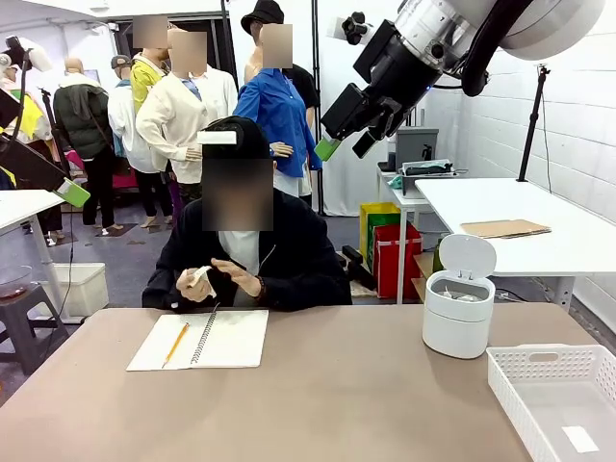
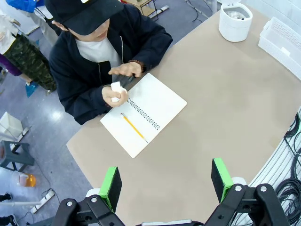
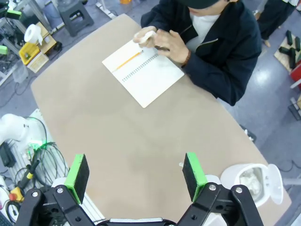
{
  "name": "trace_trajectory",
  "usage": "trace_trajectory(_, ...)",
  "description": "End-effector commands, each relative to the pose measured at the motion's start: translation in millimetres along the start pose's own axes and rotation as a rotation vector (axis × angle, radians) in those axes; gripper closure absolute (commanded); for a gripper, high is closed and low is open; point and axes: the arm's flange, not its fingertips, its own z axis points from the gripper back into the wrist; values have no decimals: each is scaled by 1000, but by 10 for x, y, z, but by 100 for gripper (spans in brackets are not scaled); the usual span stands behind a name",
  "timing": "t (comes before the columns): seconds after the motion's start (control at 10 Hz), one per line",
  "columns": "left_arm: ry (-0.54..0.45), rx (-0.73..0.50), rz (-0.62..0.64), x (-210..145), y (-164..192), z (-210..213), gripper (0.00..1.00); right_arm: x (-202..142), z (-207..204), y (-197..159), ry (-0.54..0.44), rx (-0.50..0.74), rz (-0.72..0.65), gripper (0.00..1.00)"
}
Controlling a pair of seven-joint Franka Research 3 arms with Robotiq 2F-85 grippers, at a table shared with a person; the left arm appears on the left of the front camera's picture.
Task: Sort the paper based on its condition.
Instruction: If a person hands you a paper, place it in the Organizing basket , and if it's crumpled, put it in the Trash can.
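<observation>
left fingers (image 2: 111,186): wide apart, empty
right fingers (image 3: 77,175): same
step: paper (image 2: 116,89) in person's hands (image 2: 123,71), far ahead of both
next: guessing reach over, pinch it

The table (image 1: 366,385) has a smooth, matt tan top. The notebook (image 1: 234,339) at centre left is plain white paper on a wire spiral; the paper (image 1: 199,276) above it looks creased. At right, bin (image 1: 458,322) and basket (image 1: 508,385) are white plastic, the bin glossier
</observation>
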Motion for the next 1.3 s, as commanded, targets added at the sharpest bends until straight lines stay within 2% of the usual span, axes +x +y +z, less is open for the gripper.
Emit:
trace_trajectory(0.0,3,3,0,0,-3,3,0,3,-8,0,-1,1,-2,0)
trace_trajectory(1.2,3,3,0,0,-3,3,0,3,-8,0,-1,1,-2,0)
